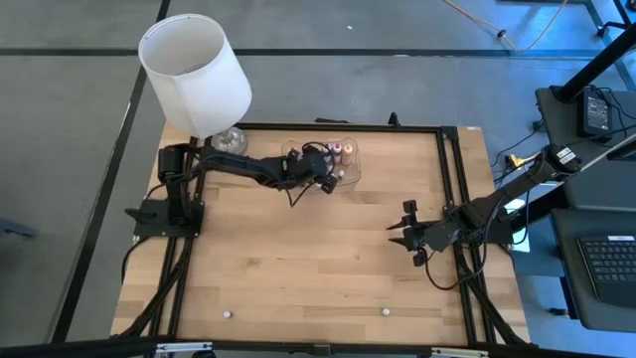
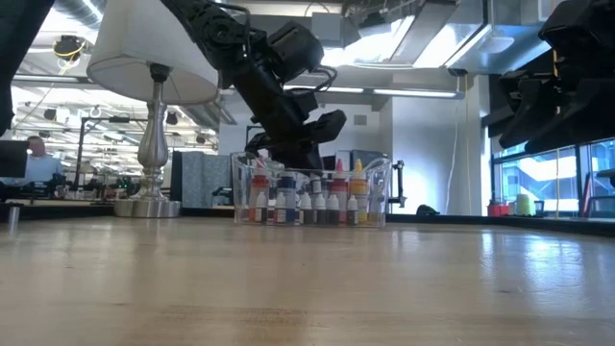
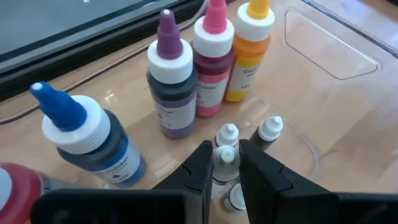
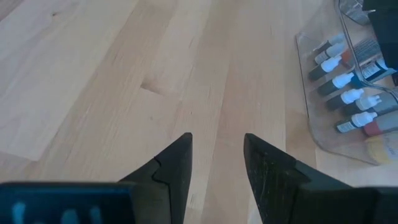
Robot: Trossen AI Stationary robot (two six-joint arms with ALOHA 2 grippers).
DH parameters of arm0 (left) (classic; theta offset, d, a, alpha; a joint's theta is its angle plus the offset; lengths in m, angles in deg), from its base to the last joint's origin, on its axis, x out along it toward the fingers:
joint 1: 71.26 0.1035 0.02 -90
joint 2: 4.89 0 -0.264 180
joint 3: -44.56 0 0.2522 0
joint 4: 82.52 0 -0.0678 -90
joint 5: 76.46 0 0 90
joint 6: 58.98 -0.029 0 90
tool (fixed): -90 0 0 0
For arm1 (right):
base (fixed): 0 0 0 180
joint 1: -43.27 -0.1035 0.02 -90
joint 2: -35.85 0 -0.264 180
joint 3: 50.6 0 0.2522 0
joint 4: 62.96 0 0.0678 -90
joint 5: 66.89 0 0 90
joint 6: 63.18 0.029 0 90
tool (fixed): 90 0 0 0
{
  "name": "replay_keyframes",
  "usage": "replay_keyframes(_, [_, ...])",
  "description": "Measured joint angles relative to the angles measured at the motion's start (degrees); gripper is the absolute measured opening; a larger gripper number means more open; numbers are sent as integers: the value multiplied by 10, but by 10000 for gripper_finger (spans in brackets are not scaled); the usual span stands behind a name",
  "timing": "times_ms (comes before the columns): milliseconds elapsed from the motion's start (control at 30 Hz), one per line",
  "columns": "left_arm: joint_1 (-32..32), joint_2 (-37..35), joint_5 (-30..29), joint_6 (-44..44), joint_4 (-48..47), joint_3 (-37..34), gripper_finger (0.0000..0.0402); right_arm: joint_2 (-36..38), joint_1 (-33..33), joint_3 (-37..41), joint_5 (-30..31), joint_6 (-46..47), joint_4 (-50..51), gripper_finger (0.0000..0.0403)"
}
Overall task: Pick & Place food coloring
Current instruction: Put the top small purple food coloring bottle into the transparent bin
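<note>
The food coloring bottles stand upright inside a shallow clear tray [image 1: 343,159] at the table's far middle. In the left wrist view I see larger blue [image 3: 93,146], purple [image 3: 171,81], pink-tipped red [image 3: 212,68] and orange [image 3: 250,50] bottles, plus tiny white-tipped ones [image 3: 269,129]. My left gripper [image 3: 225,171] reaches down into the tray and is shut on one tiny white-tipped bottle [image 3: 225,155]. My right gripper [image 1: 399,227] hovers open over bare wood at the table's right, apart from the tray [image 4: 348,93]. My left gripper pinches a tiny white-tipped bottle between its two fingers [image 3: 202,168], by its white cap [image 3: 225,163]. The fingers slant down into the tray from above. The bottle stands upright among its neighbours; whether its base is off the tray floor is hidden.
A white-shaded lamp [image 1: 194,75] with a glass base stands at the far left corner, close to the left arm. The tray's clear walls [image 2: 312,197] surround the bottles. Open wood lies across the table's middle and near side. A black frame runs along the table's edges.
</note>
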Motion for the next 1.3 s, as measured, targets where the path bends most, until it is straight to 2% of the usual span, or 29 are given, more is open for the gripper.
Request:
replay_keyframes(200, [-2, 0, -15, 2, 1, 0, 56, 0, 0, 0, 0, 1, 0, 147])
replay_keyframes(433, [-5, 29, -19, 5, 29, 1, 56, 0, 0, 0, 0, 0, -3, 147])
replay_keyframes(567, [-4, 43, -40, 6, 36, 0, 56, 0, 0, 0, 0, -3, -4, 147])
replay_keyframes(1300, [-1, 44, -40, 15, 30, 0, 57, 0, 0, 0, -2, 17, -6, 147])
